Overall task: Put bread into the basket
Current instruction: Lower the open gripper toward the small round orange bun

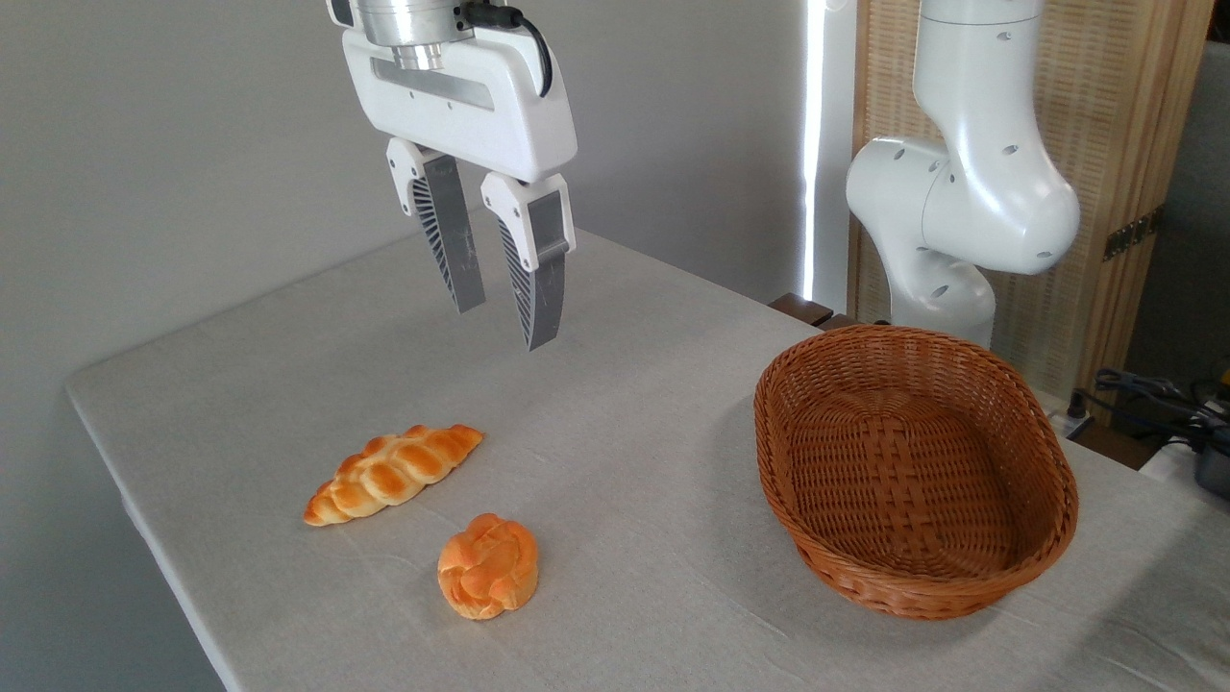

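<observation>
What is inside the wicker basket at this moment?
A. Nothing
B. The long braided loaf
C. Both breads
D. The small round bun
A: the basket shows only its bare woven floor, while the round bun and the braided loaf both lie on the table to its left.

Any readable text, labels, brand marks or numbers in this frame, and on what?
None can be read. The gripper, arm, basket, bun, braided loaf and table carry no visible writing or marks.
</observation>
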{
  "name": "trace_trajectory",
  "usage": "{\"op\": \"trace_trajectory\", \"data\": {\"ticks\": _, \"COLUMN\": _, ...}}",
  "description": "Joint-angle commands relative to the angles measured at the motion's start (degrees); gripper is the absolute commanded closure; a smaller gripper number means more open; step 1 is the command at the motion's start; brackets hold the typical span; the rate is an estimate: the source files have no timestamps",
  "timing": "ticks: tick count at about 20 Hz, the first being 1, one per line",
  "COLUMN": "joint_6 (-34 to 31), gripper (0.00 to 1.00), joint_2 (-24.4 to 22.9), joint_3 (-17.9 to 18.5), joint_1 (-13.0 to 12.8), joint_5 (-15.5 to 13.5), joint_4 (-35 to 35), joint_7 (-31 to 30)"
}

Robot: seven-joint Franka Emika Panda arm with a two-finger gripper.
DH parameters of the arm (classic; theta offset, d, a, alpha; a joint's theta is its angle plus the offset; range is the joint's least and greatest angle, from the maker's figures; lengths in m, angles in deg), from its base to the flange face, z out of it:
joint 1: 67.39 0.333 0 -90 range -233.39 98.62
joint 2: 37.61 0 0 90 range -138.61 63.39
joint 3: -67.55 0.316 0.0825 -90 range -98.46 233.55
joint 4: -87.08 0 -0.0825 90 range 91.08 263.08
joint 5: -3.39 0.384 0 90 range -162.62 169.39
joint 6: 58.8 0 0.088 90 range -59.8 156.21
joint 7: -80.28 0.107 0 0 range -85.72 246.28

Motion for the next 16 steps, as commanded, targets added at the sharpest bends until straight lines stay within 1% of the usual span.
{"op": "trace_trajectory", "data": {"ticks": 1, "joint_6": -0.5, "gripper": 0.0, "joint_2": 0.5, "joint_3": 0.9, "joint_1": -0.6, "joint_5": -3.5, "joint_4": -1.1, "joint_7": 0.7}}
{"op": "trace_trajectory", "data": {"ticks": 3, "joint_6": -0.5, "gripper": 0.0, "joint_2": 0.7, "joint_3": 0.9, "joint_1": -0.5, "joint_5": -8.3, "joint_4": -1.0, "joint_7": 0.4}}
{"op": "trace_trajectory", "data": {"ticks": 4, "joint_6": -0.5, "gripper": 0.0, "joint_2": 0.8, "joint_3": 1.0, "joint_1": -0.5, "joint_5": -8.6, "joint_4": -0.9, "joint_7": 0.4}}
{"op": "trace_trajectory", "data": {"ticks": 7, "joint_6": -0.5, "gripper": 0.0, "joint_2": 0.9, "joint_3": 1.4, "joint_1": -0.5, "joint_5": -8.5, "joint_4": -0.9, "joint_7": 0.2}}
{"op": "trace_trajectory", "data": {"ticks": 9, "joint_6": -0.5, "gripper": 0.0, "joint_2": 1.0, "joint_3": 1.4, "joint_1": -0.5, "joint_5": -7.9, "joint_4": -0.8, "joint_7": 0.5}}
{"op": "trace_trajectory", "data": {"ticks": 12, "joint_6": -0.5, "gripper": 0.0, "joint_2": 1.2, "joint_3": 1.0, "joint_1": -0.6, "joint_5": -4.7, "joint_4": -0.5, "joint_7": 0.8}}
{"op": "trace_trajectory", "data": {"ticks": 14, "joint_6": 1.2, "gripper": 0.0, "joint_2": 2.0, "joint_3": 0.7, "joint_1": -0.6, "joint_5": -4.5, "joint_4": -0.5, "joint_7": 1.0}}
{"op": "trace_trajectory", "data": {"ticks": 16, "joint_6": 6.4, "gripper": 0.0, "joint_2": 3.0, "joint_3": -0.9, "joint_1": -0.7, "joint_5": -4.5, "joint_4": -0.1, "joint_7": 0.9}}
